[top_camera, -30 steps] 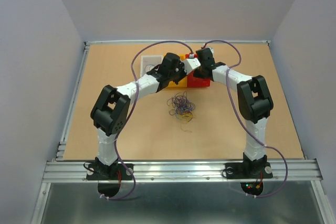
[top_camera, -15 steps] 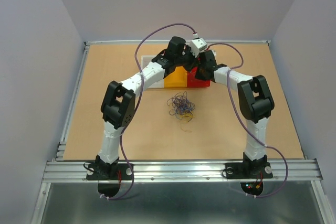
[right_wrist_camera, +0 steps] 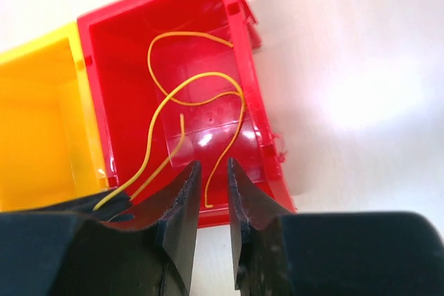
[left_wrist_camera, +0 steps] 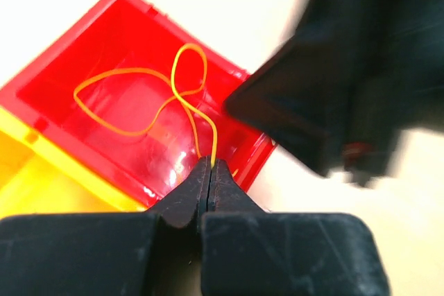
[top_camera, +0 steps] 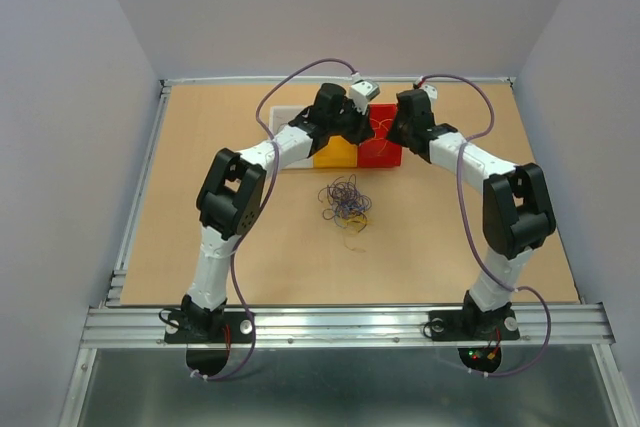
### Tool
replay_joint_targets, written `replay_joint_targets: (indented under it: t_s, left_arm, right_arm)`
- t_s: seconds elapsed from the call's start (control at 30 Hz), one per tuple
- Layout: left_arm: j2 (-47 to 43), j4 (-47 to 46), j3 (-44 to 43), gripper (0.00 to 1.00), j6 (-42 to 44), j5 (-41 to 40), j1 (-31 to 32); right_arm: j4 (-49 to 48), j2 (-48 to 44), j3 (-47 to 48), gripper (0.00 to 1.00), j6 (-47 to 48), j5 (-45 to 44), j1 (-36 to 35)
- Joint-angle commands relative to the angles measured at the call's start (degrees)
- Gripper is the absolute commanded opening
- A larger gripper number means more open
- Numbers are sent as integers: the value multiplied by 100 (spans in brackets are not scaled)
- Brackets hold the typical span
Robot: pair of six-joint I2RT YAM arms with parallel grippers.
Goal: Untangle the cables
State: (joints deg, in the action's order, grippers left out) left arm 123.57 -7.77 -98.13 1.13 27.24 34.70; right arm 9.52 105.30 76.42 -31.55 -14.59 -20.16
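A tangle of thin blue, yellow-orange and dark cables [top_camera: 345, 200] lies mid-table. My left gripper [top_camera: 370, 130] is over the red bin [top_camera: 385, 157]. In the left wrist view it [left_wrist_camera: 209, 166] is shut on the end of a yellow-orange cable [left_wrist_camera: 213, 136] that loops down into the red bin [left_wrist_camera: 83, 39]. My right gripper [top_camera: 394, 135] hovers beside it over the same bin. In the right wrist view it [right_wrist_camera: 211, 171] is slightly open, with the cable [right_wrist_camera: 201, 75] lying in the red bin [right_wrist_camera: 118, 88] below it.
A yellow bin [top_camera: 338, 154] touches the red bin's left side and shows in both wrist views [left_wrist_camera: 41, 185] [right_wrist_camera: 35, 123]. A white bin [top_camera: 283, 115] sits behind the left arm. Both forearms crowd the space above the bins.
My left gripper has swung over the yellow bin to the red bin. My right arm has pulled back to the right, its elbow swinging outward.
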Motion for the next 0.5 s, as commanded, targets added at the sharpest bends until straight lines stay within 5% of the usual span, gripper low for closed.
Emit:
replay_joint_targets:
  t_s: [0.0,0.17,0.47]
  left_arm:
    - [-219,-936,153,0,-762,-289,2]
    - [132,-709,-268,3,-1036,-756,28]
    - [414,-410,-427,46,-675,-870,72]
  right_arm:
    - [-319,-483,-276,28,-140,-587,12]
    - [-705,-949,-724,28,-185,-826,12]
    - [-802,-1011,-804,28,-150,-738,12]
